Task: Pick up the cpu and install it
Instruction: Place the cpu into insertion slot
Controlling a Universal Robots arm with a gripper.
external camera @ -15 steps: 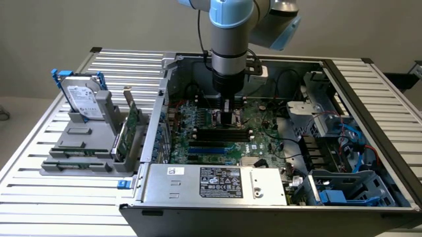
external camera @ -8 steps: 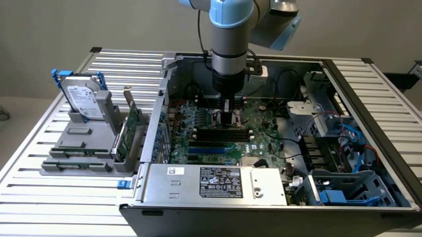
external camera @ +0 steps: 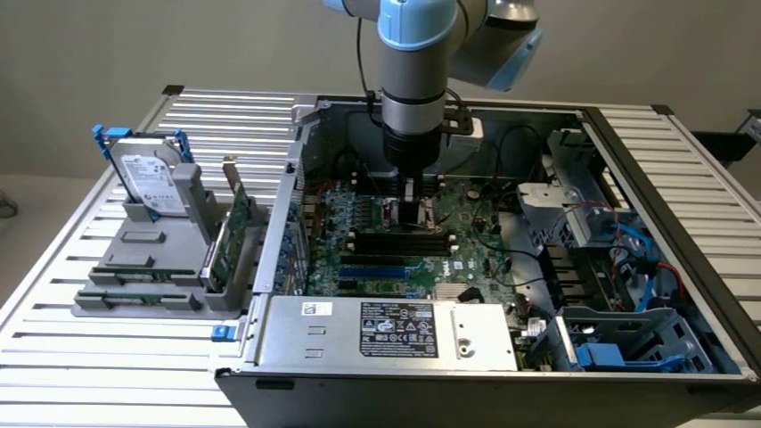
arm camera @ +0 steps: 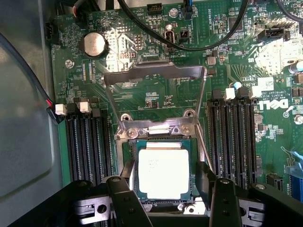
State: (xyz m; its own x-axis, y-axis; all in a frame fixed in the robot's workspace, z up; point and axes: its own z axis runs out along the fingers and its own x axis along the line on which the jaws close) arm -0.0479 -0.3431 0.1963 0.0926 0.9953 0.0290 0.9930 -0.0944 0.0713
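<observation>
The cpu (arm camera: 163,172), a small square chip with a pale silver top, lies flat in the motherboard socket (arm camera: 161,135). The socket's metal load plate (arm camera: 154,75) is swung open beyond it. My gripper (arm camera: 164,177) is down over the socket, one black finger (arm camera: 128,172) against one edge of the chip and the other finger (arm camera: 204,177) close to the opposite edge, but the jaws are open around it. In the exterior view the gripper (external camera: 413,207) reaches straight down into the open computer case (external camera: 666,178) over the motherboard (external camera: 476,259).
Black memory slots (arm camera: 90,142) (arm camera: 234,137) run along both sides of the socket. Black cables (arm camera: 208,42) cross the board beyond the load plate, near a coin cell (arm camera: 93,44). At the exterior view's left, a grey holder (external camera: 149,267) carries a hard drive (external camera: 149,174) and green cards (external camera: 238,227).
</observation>
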